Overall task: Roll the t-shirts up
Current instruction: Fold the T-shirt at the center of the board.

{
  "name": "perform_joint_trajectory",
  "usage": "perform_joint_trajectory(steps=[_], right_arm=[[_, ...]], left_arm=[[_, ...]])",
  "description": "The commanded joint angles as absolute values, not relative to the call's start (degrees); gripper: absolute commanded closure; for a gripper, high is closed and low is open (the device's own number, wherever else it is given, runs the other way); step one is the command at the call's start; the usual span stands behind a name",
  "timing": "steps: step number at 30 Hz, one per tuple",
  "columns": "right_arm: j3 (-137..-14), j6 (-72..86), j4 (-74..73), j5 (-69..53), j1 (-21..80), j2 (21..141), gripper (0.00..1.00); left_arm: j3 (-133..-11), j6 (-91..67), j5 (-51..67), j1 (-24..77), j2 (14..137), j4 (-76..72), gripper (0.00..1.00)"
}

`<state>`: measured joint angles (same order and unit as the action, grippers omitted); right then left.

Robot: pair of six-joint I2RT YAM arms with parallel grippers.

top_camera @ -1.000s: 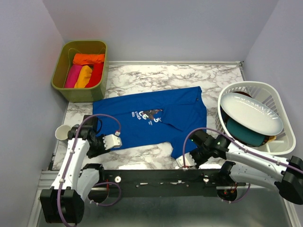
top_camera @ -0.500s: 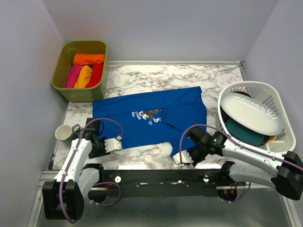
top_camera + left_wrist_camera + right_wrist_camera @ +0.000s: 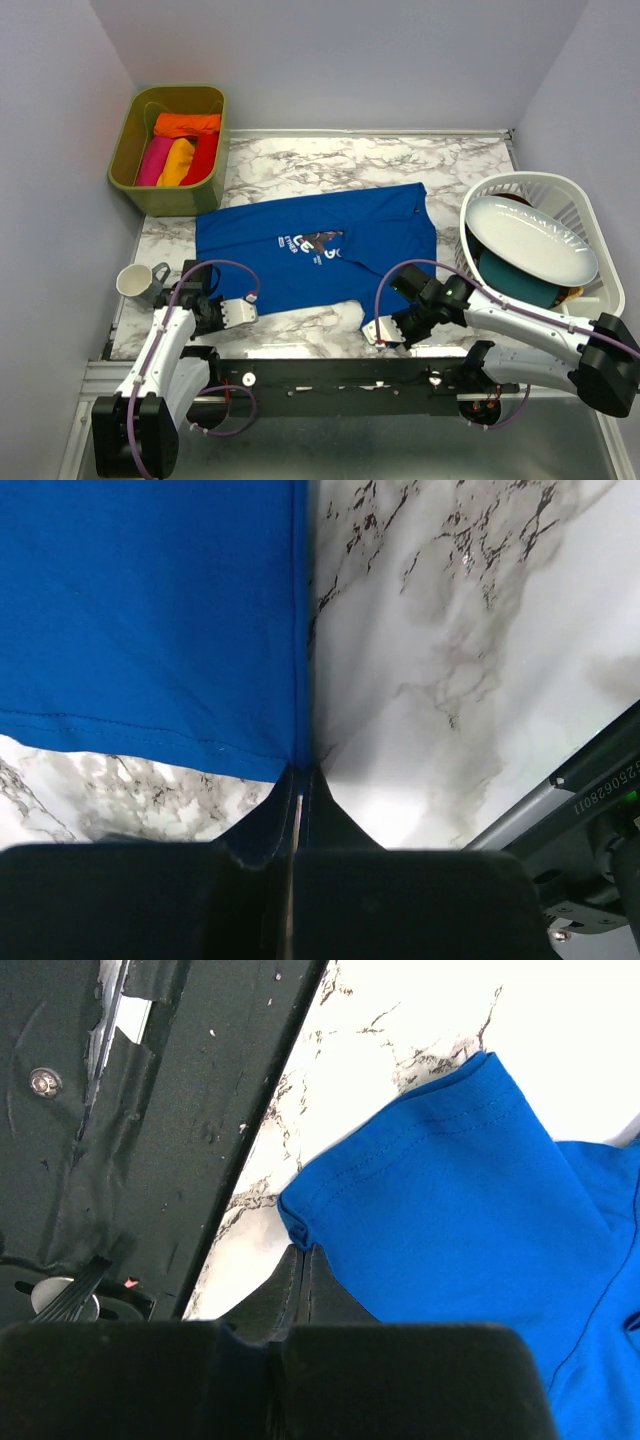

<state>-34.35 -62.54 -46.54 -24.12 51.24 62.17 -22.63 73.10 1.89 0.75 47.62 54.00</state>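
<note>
Top external view: blue t-shirt (image 3: pixel 320 250) lies spread flat in the middle of the counter (image 3: pixel 400 165), white lettering and dark print facing up. At its near-left corner sits the left claw (image 3: pixel 240 311), and at the near-right sleeve the right claw (image 3: pixel 381 333), both low by the counter's near edge.

Left wrist view: left claw pressed together, pinching the hem corner of the blue t-shirt. Cloth runs up and left from the pinch, bare marble to the right.

Right wrist view: right claw closed on the sleeve's hem edge, a small fold of cloth bunched right at the tips. A black rail (image 3: pixel 150 1110) runs along the counter edge on the left.

Olive bin (image 3: pixel 135 130) at far left holds rolled shirts (image 3: pixel 180 152) in orange, pink, yellow and red, packed side by side. White basket (image 3: pixel 590 215) at right, near the shirt's right edge, holds a white plate (image 3: pixel 530 238) tilted over a teal item (image 3: pixel 515 282). Mug (image 3: pixel 135 282) stands at the counter's left edge, near the left arm, apart from the shirt.
</note>
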Motion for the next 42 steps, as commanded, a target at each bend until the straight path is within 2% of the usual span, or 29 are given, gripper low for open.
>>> perform_joint_trajectory(steps=[1, 9, 15, 24, 29, 42], right_arm=[[-34.63, -61.79, -46.67, -25.93, 50.98, 62.14, 1.00], [-33.93, -61.52, -45.62, -24.79, 50.98, 61.26, 1.00], [-37.52, -56.78, -47.89, -20.48, 47.04, 58.54, 1.00], [-48.76, -46.15, -57.56, -11.08, 44.65, 51.34, 1.00], [-50.62, -44.12, -60.46, -4.67, 44.12, 49.40, 1.00], [-55.19, -44.65, -57.84, 2.72, 38.24, 48.60, 1.00]], left_arm=[[-21.62, 72.34, 2.37, 0.53, 47.28, 55.81, 1.00], [-33.73, 70.58, 5.62, 0.44, 47.98, 61.52, 1.00], [-36.82, 69.70, 5.36, 0.53, 50.27, 62.66, 1.00], [-36.30, 67.78, 4.83, 0.53, 50.10, 60.39, 1.00], [-35.25, 64.43, 4.49, 0.53, 48.00, 58.63, 1.00], [-31.99, 53.79, 2.90, 0.53, 44.03, 49.67, 1.00]])
